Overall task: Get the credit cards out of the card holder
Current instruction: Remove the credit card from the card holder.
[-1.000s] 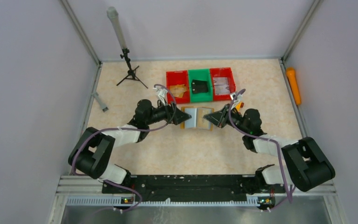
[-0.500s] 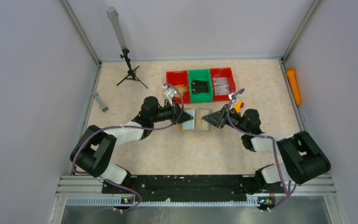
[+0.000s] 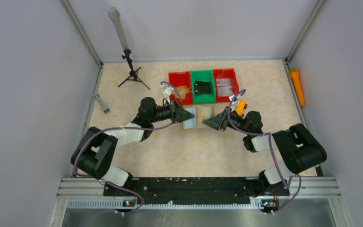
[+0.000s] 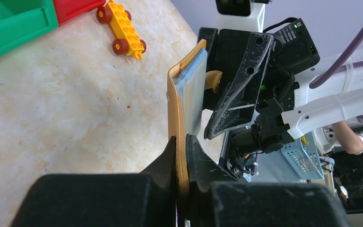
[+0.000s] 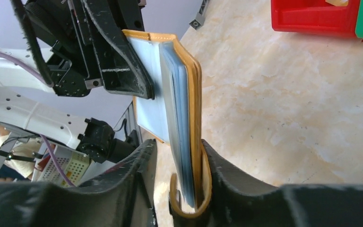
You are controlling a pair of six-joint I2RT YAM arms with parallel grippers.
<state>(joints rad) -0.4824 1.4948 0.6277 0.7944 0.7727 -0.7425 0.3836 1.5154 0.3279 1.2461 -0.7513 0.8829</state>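
The card holder [image 3: 197, 117], a mustard-brown wallet with grey lining, is held open and face up between both arms above the table. My left gripper [image 3: 184, 115] is shut on its left flap; in the left wrist view the fingertips [image 4: 182, 139] pinch the brown edge [image 4: 176, 99]. My right gripper [image 3: 213, 122] straddles the right flap [image 5: 196, 85] with its jaws [image 5: 178, 144] open: one finger rests on the looped tab, the other stands apart. A bluish-grey stack [image 5: 176, 94] fills that flap. Tan credit cards [image 3: 182, 91] lie in the left red bin.
Three bins stand behind the holder: red [image 3: 173, 81], green [image 3: 203, 87] holding a black object, and red [image 3: 225, 85]. A yellow toy block with red wheels [image 4: 122, 28] lies near the right arm. A tripod [image 3: 131, 71] stands back left, and an orange cylinder [image 3: 297, 86] lies by the right wall.
The left gripper moved in and closed on the holder's left flap. The right jaws have loosened from a grip on the right flap. The holder has shifted slightly toward the bins.
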